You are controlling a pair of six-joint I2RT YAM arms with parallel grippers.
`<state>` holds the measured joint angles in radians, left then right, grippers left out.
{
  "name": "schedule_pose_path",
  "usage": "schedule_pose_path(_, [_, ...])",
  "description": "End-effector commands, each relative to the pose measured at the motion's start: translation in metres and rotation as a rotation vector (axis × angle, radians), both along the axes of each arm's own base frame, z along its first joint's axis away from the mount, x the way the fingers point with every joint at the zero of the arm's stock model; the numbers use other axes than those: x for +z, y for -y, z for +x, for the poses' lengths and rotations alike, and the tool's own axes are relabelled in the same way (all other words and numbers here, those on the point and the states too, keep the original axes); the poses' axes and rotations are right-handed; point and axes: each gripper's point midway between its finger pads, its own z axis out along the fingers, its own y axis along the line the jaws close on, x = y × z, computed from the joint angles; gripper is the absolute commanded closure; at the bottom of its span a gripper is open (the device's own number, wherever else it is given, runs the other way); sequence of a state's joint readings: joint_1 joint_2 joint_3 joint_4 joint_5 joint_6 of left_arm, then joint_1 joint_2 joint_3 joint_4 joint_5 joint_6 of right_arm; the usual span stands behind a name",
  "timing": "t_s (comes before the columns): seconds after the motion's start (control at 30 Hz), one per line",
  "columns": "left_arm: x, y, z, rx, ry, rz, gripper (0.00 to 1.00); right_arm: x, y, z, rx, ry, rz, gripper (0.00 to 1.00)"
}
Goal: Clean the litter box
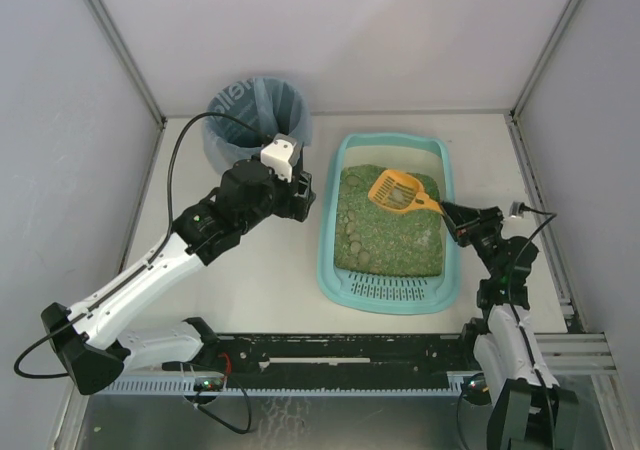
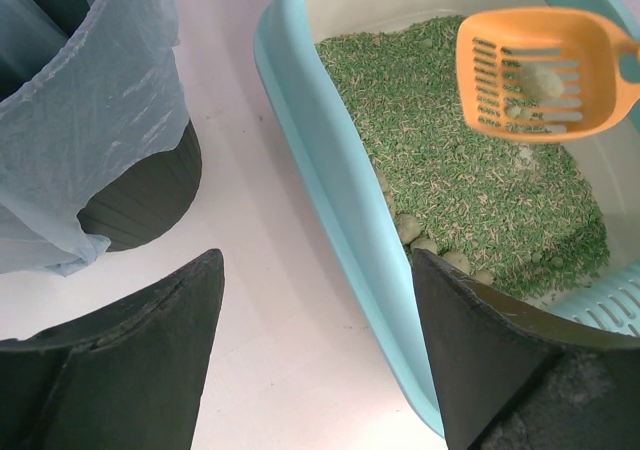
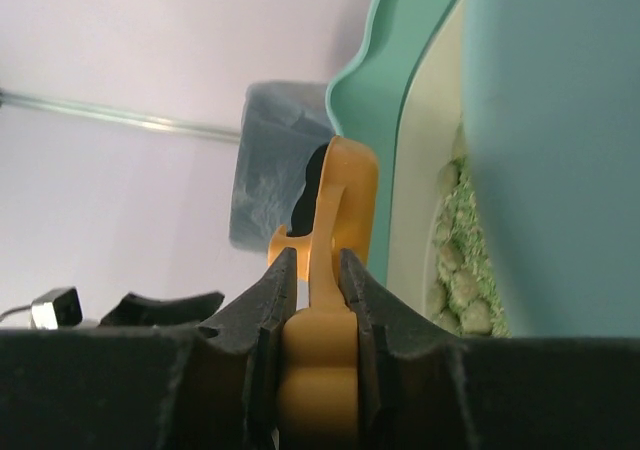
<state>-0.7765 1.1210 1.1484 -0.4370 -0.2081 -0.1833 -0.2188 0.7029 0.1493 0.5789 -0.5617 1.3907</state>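
The light-teal litter box (image 1: 330, 260) lies right of centre, its green litter (image 1: 385, 235) spread inside and its slotted grille (image 1: 395, 288) at the near end. My right gripper (image 1: 452, 213) is shut on the handle of the orange scoop (image 1: 398, 192), which hangs above the litter with pale clumps in it. In the right wrist view the handle (image 3: 318, 360) sits clamped between the fingers. My left gripper (image 1: 308, 196) is open and empty, just left of the box's left wall (image 2: 330, 170). The scoop also shows in the left wrist view (image 2: 540, 72).
A round black bin (image 1: 258, 120) lined with a blue bag stands at the back, left of the box and behind my left gripper. Several pale clumps (image 2: 430, 245) lie in the litter along the box's left wall. Grey walls close in three sides.
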Motion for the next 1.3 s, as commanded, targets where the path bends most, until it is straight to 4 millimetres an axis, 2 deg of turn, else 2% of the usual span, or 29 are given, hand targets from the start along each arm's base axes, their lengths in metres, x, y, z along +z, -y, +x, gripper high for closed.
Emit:
schedule_pose_path(0.0, [0.043,-0.002,0.005,0.025,0.076,-0.073,0.2,0.029,-0.012,-0.002,0.054,0.09,-0.019,1.0])
schedule_pose_path(0.13, [0.042,-0.008,0.011,0.05,0.073,-0.077,0.2,0.034,-0.007,0.002,0.01,0.081,-0.034,1.0])
schedule_pose_path(0.27, [0.045,-0.021,0.022,0.081,0.042,-0.137,0.21,0.057,-0.01,0.007,-0.009,0.117,-0.031,1.0])
schedule_pose_path(0.47, [0.055,-0.069,0.045,0.232,0.067,-0.193,0.22,0.094,-0.027,0.02,-0.018,0.133,-0.027,1.0])
schedule_pose_path(0.53, [0.059,-0.093,0.052,0.308,0.087,-0.198,0.22,0.106,-0.035,0.03,-0.024,0.129,-0.022,1.0])
schedule_pose_path(0.7, [0.069,-0.146,0.061,0.478,0.139,-0.221,0.22,0.134,-0.075,0.057,0.034,0.131,-0.026,1.0])
schedule_pose_path(0.8, [0.068,-0.163,0.063,0.535,0.148,-0.225,0.22,0.157,-0.102,0.075,0.071,0.157,-0.063,1.0])
schedule_pose_path(0.83, [0.068,-0.165,0.063,0.54,0.149,-0.224,0.22,0.175,-0.11,0.081,0.08,0.189,-0.068,1.0])
schedule_pose_path(1.0, [0.072,-0.167,0.06,0.546,0.167,-0.225,0.22,0.209,-0.15,0.115,0.114,0.254,-0.127,1.0])
schedule_pose_path(1.1, [0.075,-0.172,0.058,0.561,0.185,-0.225,0.22,0.222,-0.171,0.137,0.143,0.287,-0.178,1.0])
schedule_pose_path(1.13, [0.077,-0.173,0.057,0.564,0.193,-0.229,0.22,0.215,-0.181,0.147,0.171,0.28,-0.19,1.0])
schedule_pose_path(1.27, [0.08,-0.173,0.053,0.558,0.217,-0.246,0.21,0.219,-0.206,0.16,0.254,0.407,-0.234,1.0])
